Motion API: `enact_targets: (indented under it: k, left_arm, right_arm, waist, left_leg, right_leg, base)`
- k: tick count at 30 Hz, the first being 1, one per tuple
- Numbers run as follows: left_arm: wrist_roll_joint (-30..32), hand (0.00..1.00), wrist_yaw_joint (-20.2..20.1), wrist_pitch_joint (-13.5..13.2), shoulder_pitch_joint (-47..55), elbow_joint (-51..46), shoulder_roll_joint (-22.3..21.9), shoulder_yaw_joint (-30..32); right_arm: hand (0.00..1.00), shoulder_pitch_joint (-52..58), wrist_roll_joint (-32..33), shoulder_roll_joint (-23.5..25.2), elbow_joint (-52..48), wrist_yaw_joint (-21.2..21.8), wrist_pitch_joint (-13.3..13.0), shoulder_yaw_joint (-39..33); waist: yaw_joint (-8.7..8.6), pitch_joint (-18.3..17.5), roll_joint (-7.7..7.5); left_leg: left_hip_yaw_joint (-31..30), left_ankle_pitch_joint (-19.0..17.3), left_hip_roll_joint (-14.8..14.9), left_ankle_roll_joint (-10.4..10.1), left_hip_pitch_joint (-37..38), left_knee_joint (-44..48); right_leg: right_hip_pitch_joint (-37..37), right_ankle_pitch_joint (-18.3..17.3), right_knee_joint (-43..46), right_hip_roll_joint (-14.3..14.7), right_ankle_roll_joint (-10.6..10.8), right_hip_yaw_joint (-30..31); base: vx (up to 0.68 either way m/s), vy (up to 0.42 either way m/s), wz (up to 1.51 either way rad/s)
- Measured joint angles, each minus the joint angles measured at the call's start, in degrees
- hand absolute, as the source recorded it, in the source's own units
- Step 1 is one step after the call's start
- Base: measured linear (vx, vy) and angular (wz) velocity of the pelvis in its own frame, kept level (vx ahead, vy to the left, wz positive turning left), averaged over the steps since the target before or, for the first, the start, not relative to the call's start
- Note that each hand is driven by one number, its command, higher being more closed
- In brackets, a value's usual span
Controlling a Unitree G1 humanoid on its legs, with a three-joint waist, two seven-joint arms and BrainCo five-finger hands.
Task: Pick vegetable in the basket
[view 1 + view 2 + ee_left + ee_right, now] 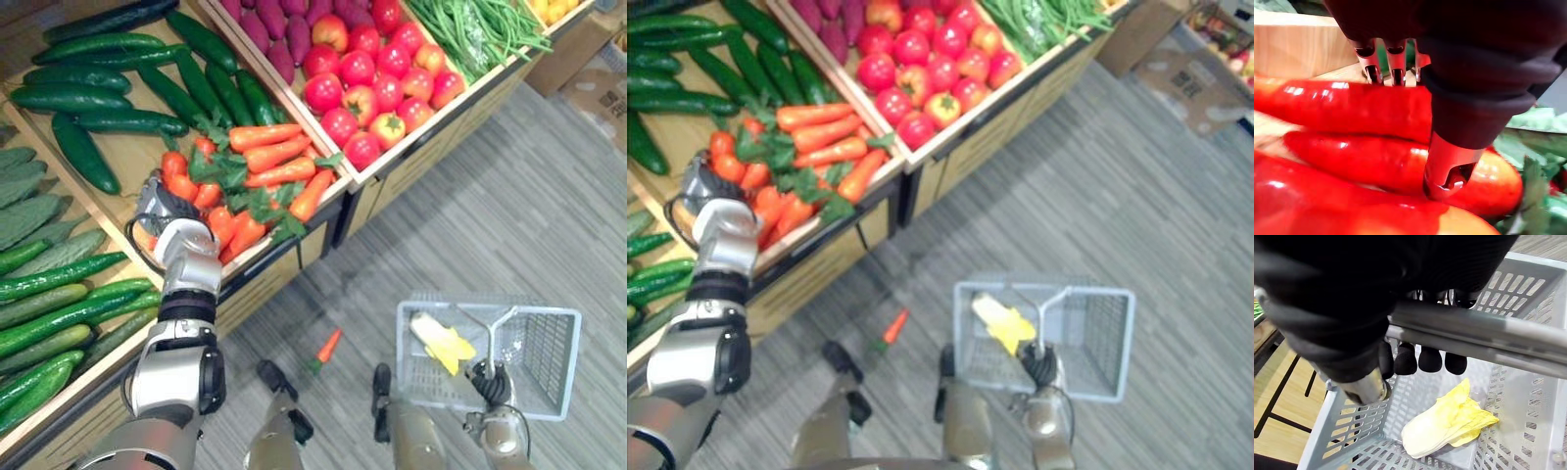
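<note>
Well, the left hand (pixel 165 209) is down in the wooden crate (pixel 125 155), right on top of the carrot (pixel 1352 110) it wants. The carrot lies flat and runs sideways across the hand, so the hand sits over its middle, with the thumb on the near side. The far side of the hold is hidden behind the carrot, so I cannot tell if the hand is squeezing it or just touching. The other carrots (pixel 1376 156) lie beside it the same way, fat ends by the green leaves (pixel 1535 169). The right hand (pixel 1418 360) is well apart, high above the floor, curled round the handle (pixel 1488 335) of the grey basket (pixel 549 362). A yellow leafy vegetable (pixel 1449 423) lies inside. I think the carrot must go up, then over to the right. One loose carrot (pixel 328 346) lies on the floor.
</note>
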Motion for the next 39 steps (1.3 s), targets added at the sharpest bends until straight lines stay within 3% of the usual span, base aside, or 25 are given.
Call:
enact_targets:
  k: [11, 19, 25, 26, 39]
  left_arm:
    - [3.03, 1.0, -1.15, -1.81, 4.19, -20.25, -0.8, -4.84]
    - [3.51, 1.0, -3.44, -2.07, 7.76, -20.52, -1.87, -4.84]
    - [5.01, 1.0, -4.77, -2.46, 9.69, -20.27, -1.89, -4.68]
    - [5.02, 0.0, -5.04, -2.48, 10.19, -19.95, -1.89, -4.67]
    - [5.0, 0.0, -5.36, -1.06, 12.0, -14.73, -4.57, -2.73]
  right_arm:
    - [1.0, -0.02, 0.05, -0.01, 0.67, -0.11, 1.24, -2.8]
    - [1.0, -0.1, 0.03, 0.02, 1.69, -0.17, 1.26, -4.22]
    - [1.0, 0.08, 0.03, 0.02, 1.85, -0.18, 1.25, -4.97]
    - [1.0, 0.21, 0.02, 0.02, 1.85, -0.19, 1.23, -5.01]
    - [1.0, 0.37, 0.03, 0.04, 2.14, -0.19, 1.06, -4.96]
  waist:
    - [0.69, 0.53, 1.75]
    - [2.16, 0.43, 2.8]
    - [2.16, -0.18, 4.28]
    - [2.11, -0.33, 4.53]
    - [2.02, -0.55, 4.83]
  left_leg:
    - [-3.21, -0.42, -1.77, -0.52, 1.97, -0.27]
    - [-4.44, -0.63, -2.41, -0.74, 3.31, -0.28]
    - [-4.69, -0.63, -2.55, -0.74, 3.59, -0.28]
    - [-4.67, -0.64, -2.57, -0.74, 3.59, -0.28]
    - [-3.95, -0.72, -1.81, -0.84, 3.46, -0.28]
  right_leg:
    - [3.81, -0.65, 0.76, -1.8, 0.34, -2.81]
    - [6.01, -0.69, 0.53, -2.3, 0.39, -3.82]
    - [6.86, -0.55, -0.13, -2.37, 0.58, -4.09]
    - [6.85, -0.53, -0.16, -2.38, 0.61, -4.08]
    - [6.17, -0.47, -0.5, -1.65, 0.69, -3.36]
  base:
    - [-0.01, -0.04, 0.15]
    - [0.0, -0.043, 0.09]
    - [0.0, -0.045, 0.03]
    - [0.01, -0.046, -0.01]
    - [0.0, -0.056, -0.04]
